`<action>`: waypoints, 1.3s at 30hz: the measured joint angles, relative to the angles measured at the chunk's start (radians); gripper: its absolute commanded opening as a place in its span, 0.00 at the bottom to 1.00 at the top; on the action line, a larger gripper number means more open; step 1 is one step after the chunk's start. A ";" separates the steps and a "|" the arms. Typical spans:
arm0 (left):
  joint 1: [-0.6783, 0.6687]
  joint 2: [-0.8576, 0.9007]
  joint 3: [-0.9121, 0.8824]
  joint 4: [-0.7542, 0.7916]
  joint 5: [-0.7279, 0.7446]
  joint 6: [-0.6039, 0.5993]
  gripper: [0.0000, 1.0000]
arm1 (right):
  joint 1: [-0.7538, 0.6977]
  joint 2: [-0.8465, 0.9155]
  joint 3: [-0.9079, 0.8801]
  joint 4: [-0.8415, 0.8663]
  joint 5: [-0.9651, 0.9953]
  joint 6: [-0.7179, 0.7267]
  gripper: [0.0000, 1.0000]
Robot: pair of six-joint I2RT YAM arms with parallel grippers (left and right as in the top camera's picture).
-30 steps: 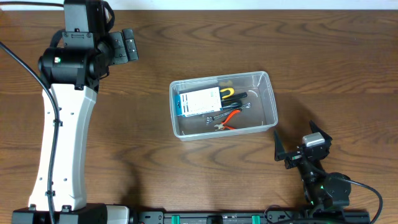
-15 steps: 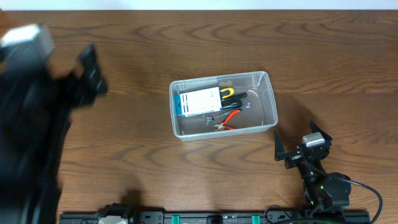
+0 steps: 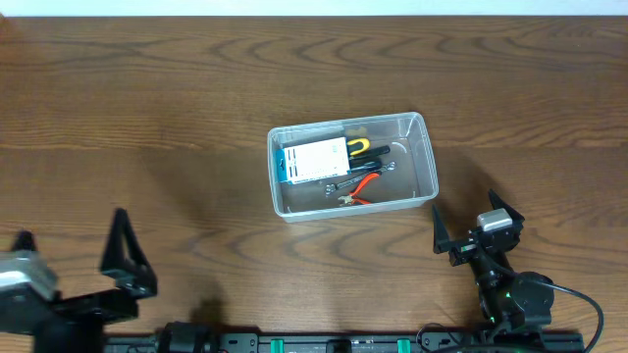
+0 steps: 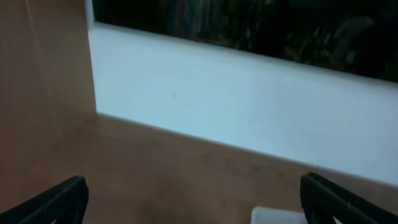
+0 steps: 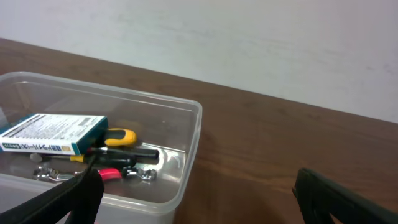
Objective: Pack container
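Blue-and-white box [image 3: 312, 160] in plastic container on wooden table [image 3: 147, 98], yellow-handled tool [image 3: 360, 147] and red-handled pliers [image 3: 366, 183] just beside box.

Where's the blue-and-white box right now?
Overhead, the blue-and-white box lies inside the container at its left end, the yellow-handled tool just to its right.

Clear, smooth plastic container [image 3: 430, 162] glinting along its rim, dark wood-grain tabletop [image 3: 196, 98] showing a faint sheen, matt cardboard box [image 3: 314, 160] looking papery, bare metal tool heads [image 3: 337, 185] shining
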 measured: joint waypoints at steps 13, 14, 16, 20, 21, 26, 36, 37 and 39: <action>0.000 -0.227 -0.642 0.409 -0.002 0.000 0.98 | 0.000 0.000 -0.001 0.000 0.000 0.000 0.99; 0.000 -0.235 -0.687 0.441 -0.002 0.000 0.98 | 0.000 0.000 -0.001 0.000 0.000 0.000 0.99; 0.000 -0.255 -0.782 0.502 0.001 0.000 0.98 | 0.000 0.000 -0.001 0.000 0.000 0.000 0.99; 0.000 -0.285 -0.912 0.578 0.006 0.000 0.98 | 0.000 -0.001 -0.001 0.000 0.000 0.000 0.99; 0.000 -0.294 -0.938 0.591 0.007 0.000 0.98 | 0.000 -0.001 -0.001 0.000 0.000 0.000 0.99; 0.000 -0.344 -1.027 0.614 0.014 0.000 0.98 | 0.000 -0.001 -0.001 0.000 0.000 0.000 0.99; 0.000 -0.438 -1.131 0.616 0.017 0.000 0.98 | 0.000 -0.002 -0.001 0.000 0.000 0.000 0.99; 0.000 -0.441 -1.137 0.617 0.018 0.000 0.98 | 0.000 -0.002 -0.001 0.000 0.000 0.000 0.99; 0.000 -0.447 -1.150 0.617 0.018 0.000 0.98 | 0.000 -0.002 -0.001 0.000 0.000 0.000 0.99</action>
